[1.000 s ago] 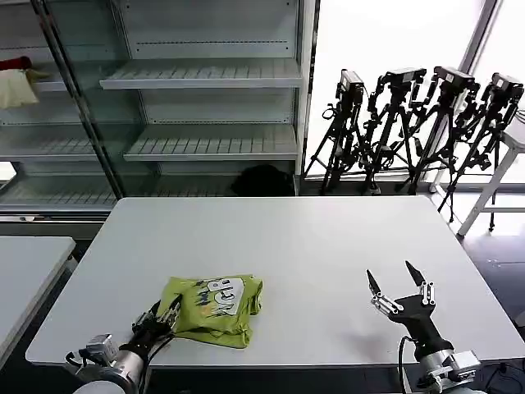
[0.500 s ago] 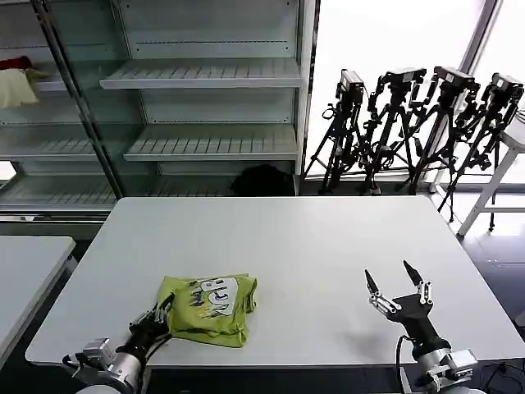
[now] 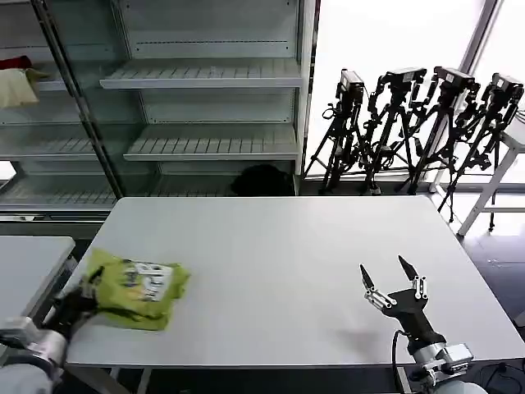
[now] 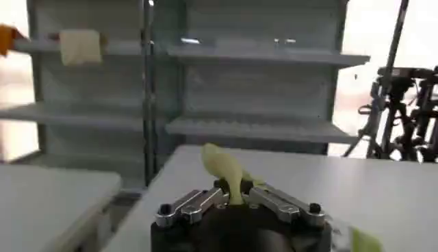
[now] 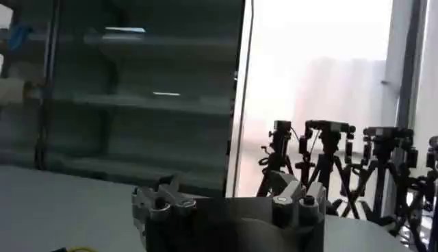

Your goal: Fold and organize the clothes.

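While the right gripper [image 3: 384,277] hovers over the near right part of the white table [image 3: 279,246] with its two fingers spread wide and nothing between them, the left gripper [image 3: 72,304] sits at the table's near left corner, closed on the T-shirt [image 3: 135,286]. The left wrist view shows a twist of yellow-green cloth [image 4: 224,171] pinched between the closed fingers and sticking up past them. The T-shirt is a bunched, roughly folded bundle lying by the left edge of the table, its white-and-dark print facing up — the lettering on it is too small to read. Beyond the table stand empty metal shelves [image 3: 205,82]; on a far shelf at the left lie a cream cloth [image 3: 16,88] and, just above it, a red cloth [image 3: 15,62]. Farther right, a row of black tripods [image 3: 418,123] stands by the bright window.
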Robot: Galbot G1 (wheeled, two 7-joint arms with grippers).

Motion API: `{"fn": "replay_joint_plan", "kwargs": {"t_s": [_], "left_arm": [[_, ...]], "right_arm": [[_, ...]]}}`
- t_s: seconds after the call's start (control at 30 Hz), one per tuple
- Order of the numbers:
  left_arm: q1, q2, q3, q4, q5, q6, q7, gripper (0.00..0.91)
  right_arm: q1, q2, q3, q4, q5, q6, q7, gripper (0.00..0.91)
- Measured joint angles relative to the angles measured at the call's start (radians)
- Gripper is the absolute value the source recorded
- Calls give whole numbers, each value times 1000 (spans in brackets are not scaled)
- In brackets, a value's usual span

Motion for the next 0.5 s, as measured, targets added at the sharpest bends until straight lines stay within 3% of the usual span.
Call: {"fn": "replay_joint_plan", "kwargs": {"t_s": [0.23,0.37,0.5], "left_arm": [[-10,99,-116,-26,39,-17,95,0],[-20,87,-65,-9,157,-66,145,0],[-43,34,71,54,273,-116,175,10]], "right_arm": [[-9,3,10,9,0,1,-4,907],[-17,4,18,8,-5,9,-7,907],[-32,5,27,5,-11,21,-12,907]]}}
